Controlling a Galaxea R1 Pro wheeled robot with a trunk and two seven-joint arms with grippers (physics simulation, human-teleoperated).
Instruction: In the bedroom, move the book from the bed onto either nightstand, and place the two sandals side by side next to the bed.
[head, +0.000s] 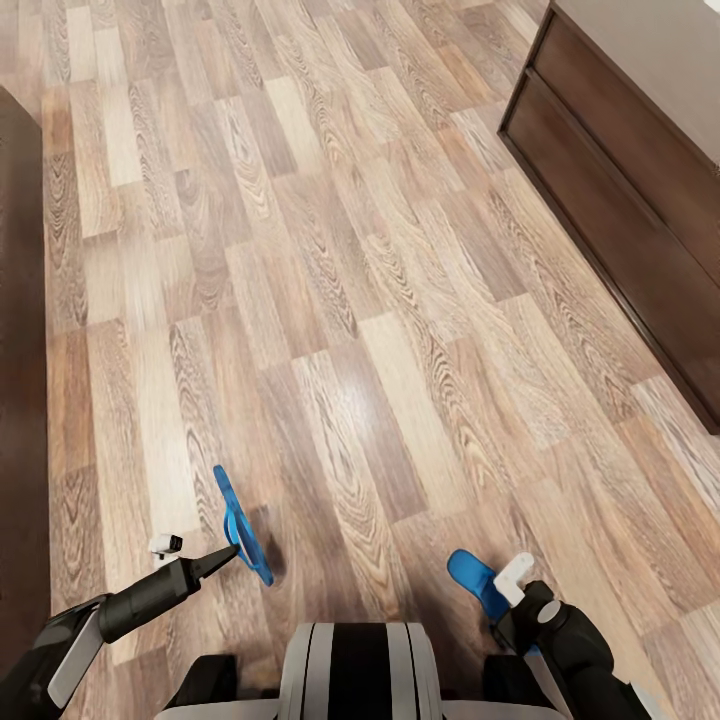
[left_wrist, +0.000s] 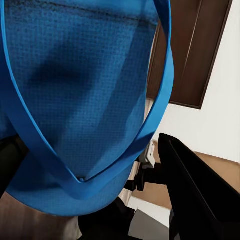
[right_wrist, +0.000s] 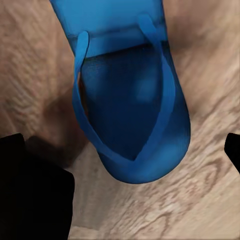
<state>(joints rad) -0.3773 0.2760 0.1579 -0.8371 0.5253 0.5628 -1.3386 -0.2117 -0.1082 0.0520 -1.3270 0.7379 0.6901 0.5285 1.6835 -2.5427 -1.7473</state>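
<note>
My left gripper is shut on a bright-blue sandal, held on edge above the wood floor at the lower left of the head view. Close up, that sandal's strap and footbed sit beside one black finger. My right gripper is open over the second blue sandal by my right wrist. In the right wrist view this sandal lies on the floor below the two black fingers. A dresser runs along the upper right. The book and the nightstand are out of view.
Light-brown plank floor stretches ahead between the dresser and a dark brown piece of furniture along the left edge. The dresser's grey top shows in the top right corner. My trunk sits bottom centre.
</note>
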